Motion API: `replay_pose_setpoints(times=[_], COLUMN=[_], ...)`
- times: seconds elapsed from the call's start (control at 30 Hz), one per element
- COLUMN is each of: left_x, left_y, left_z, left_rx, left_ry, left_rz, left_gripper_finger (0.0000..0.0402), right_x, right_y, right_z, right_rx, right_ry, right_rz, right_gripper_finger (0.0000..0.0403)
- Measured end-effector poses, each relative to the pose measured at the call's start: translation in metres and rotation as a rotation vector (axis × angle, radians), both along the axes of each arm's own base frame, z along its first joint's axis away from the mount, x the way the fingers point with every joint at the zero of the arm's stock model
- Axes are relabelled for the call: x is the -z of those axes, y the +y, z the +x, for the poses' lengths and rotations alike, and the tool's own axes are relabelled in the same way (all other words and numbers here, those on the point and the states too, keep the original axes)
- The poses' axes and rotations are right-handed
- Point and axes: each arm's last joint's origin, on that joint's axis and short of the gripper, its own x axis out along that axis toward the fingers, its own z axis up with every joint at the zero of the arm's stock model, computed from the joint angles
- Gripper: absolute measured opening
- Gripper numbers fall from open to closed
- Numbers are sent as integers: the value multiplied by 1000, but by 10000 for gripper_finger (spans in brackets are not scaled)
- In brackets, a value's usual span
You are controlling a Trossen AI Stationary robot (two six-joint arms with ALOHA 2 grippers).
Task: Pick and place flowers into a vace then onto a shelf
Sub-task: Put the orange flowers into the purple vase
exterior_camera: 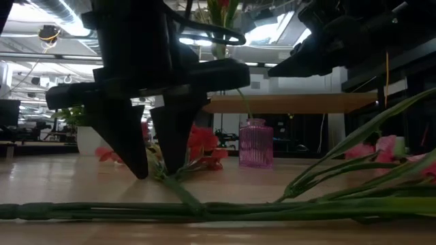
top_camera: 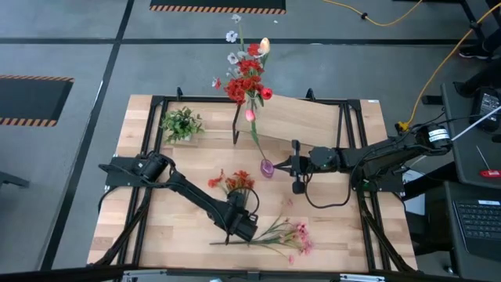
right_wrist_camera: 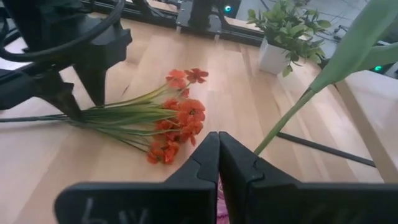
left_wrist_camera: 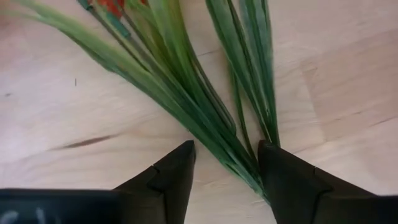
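left gripper (left_wrist_camera: 225, 163) stands open, astride the green stalks (left_wrist_camera: 205, 118) lying on the table (left_wrist_camera: 74, 112) — nothing gripped yet. light, floppy, slippery stems — pinch the bundled stalks low. right gripper (right_wrist_camera: 219, 144) shut, empty.

In the left wrist view, the upper ends of the green stalks (left_wrist_camera: 186, 93) are running out past the picture's edge, so their blooms are mostly not showing, and the left end effector (left_wrist_camera: 225, 165) is showing only its two fingertips. In the low view, the left end effector's dark body is blocking part of the orange flowers (exterior_camera: 201, 146) behind it. In the right wrist view, the right end effector (right_wrist_camera: 218, 149) is covering most of the pink vase (right_wrist_camera: 221, 202).
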Motion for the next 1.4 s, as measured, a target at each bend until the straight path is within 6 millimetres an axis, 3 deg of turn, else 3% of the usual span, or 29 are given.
replay_pose_setpoints(times=[0.2, 0.43, 0.53, 0.73, 0.93, 1.2, 1.4], left_x=[3, 2, -3, -34, -77, -126, -146], left_y=[-1, -5, -3, -11, -16, -6, 3], left_z=[-4, -11, -19, -44, -70, -101, -116], left_rx=[23, 32, 18, 15, 76, 191, 302], left_ry=[50, 36, 67, 76, 18, -32, -56], left_rz=[15, 112, 164, 245, 304, 481, 506], left_gripper_finger=[124, 19, 12, 7, 7, 5, 5], right_x=[0, 0, 0, 0, -2, -11, -11], right_y=[2, 2, 2, 2, 2, 7, 18], right_z=[0, 0, 0, 0, 1, 2, 1], right_rx=[-21, -16, -16, -9, -9, -94, -139], right_ry=[1, 0, 0, -1, -22, -105, -101], right_rz=[13, 30, 31, 50, 56, 123, 175], right_gripper_finger=[12, 12, 12, 12, 12, 12, 12])
